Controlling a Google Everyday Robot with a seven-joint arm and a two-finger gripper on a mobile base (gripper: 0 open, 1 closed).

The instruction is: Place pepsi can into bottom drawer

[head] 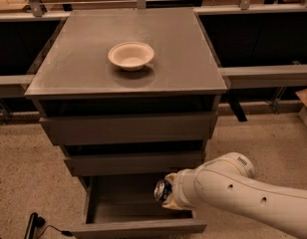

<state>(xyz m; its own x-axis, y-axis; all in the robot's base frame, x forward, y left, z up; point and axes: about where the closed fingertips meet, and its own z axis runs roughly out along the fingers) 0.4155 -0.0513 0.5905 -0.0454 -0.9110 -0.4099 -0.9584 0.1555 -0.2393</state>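
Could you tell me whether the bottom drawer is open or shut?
Open: the drawer is pulled out, its floor showing; the gripper holds the can over it.

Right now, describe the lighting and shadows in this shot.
Camera view: light from above leaves a pale sheen on the cabinet top, and the bowl casts a soft shadow toward the front edge; the open bottom drawer lies in dim shade, where the gripper holds the pepsi can over its right side, the can's silver end catching a glint.
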